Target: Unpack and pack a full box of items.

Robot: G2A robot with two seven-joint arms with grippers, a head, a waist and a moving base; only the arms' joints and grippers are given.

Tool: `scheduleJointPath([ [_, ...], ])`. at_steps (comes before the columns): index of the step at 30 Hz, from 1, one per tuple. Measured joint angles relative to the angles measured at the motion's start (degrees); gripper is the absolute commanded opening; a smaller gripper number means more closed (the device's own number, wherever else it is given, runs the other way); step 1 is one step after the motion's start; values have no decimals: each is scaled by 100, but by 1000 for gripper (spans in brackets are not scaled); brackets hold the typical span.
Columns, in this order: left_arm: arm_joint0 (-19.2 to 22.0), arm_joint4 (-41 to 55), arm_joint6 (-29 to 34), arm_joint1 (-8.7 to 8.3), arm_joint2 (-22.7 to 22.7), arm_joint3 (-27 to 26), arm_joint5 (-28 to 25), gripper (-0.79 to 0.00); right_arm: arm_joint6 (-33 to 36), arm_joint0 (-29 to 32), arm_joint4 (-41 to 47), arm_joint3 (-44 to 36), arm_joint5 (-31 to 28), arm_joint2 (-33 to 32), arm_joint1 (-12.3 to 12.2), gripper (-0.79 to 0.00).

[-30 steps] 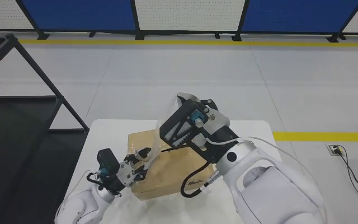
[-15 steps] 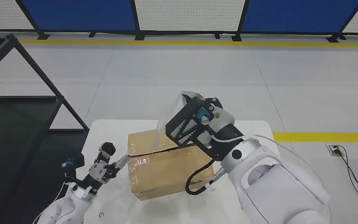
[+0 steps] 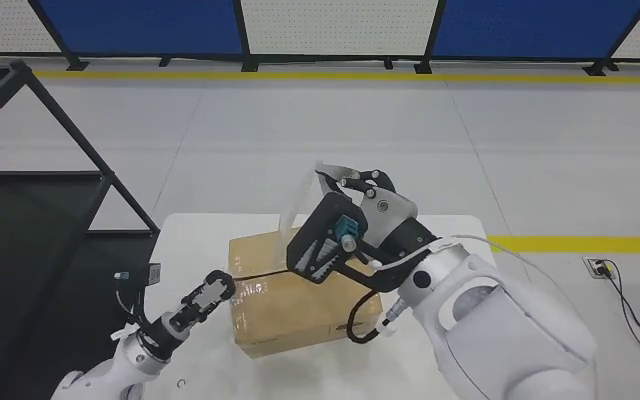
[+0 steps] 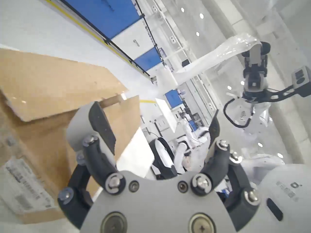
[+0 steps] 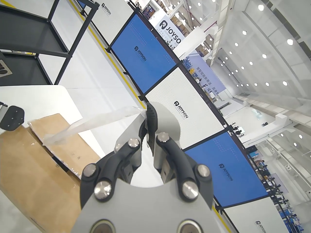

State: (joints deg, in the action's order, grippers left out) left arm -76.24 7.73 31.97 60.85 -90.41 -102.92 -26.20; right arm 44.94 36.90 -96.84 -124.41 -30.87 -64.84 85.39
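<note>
My right tool pinches a clear tape strip that runs up from the cardboard box. My left tool is spread, just beside the box.

You have a logo with a wordmark printed on each blue partition panel and each white partition panel, and again on the hall sign behind them. A white barcode label is stuck on the cardboard box; its print is too blurred to read.
</note>
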Motion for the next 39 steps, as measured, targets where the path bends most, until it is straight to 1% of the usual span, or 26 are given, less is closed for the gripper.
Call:
scheduleJointPath([
  [1, 6, -94, -17, -1, 64, -53, 30, 0, -47, 46, -7, 9, 13, 2, -4, -785],
  [3, 71, 71, 221, -8, 47, -112, 57, 0, -194, 183, -30, 13, 19, 5, -18, -785],
  [5, 112, 141, 194, 0, 84, -158, 61, 0, -266, 255, -51, -1, 25, 9, -26, -785],
  [8, 172, -603, -359, 35, 282, -235, 80, 0, -302, 311, -57, -17, 23, 45, -33, -785],
  [11, 252, -1157, -756, 71, 479, -242, 193, 0, -310, 321, -23, -18, 20, 67, -35, -785],
  [15, 397, -1538, -1127, 118, 716, -144, 404, 0, -336, 318, 61, -26, 21, 78, -37, -785],
  [17, 470, -1541, -1201, 134, 788, -83, 472, 0, -332, 311, 80, -40, 10, 85, -38, -785],
  [20, 574, -1517, -1139, 145, 854, 25, 528, 0, -315, 292, 119, -68, -10, 100, -40, -785],
  [25, 674, -1532, -1131, 154, 845, 172, 600, 0, -375, 259, 255, -98, -57, 116, -42, -785],
  [31, 738, -1698, -1334, 172, 823, 344, 798, 0, -461, 233, 299, -113, -123, 138, -53, -785],
  [39, 658, -1271, -1417, 187, 692, 320, 480, 0, -502, 218, 358, -22, -92, 174, -60, -785],
])
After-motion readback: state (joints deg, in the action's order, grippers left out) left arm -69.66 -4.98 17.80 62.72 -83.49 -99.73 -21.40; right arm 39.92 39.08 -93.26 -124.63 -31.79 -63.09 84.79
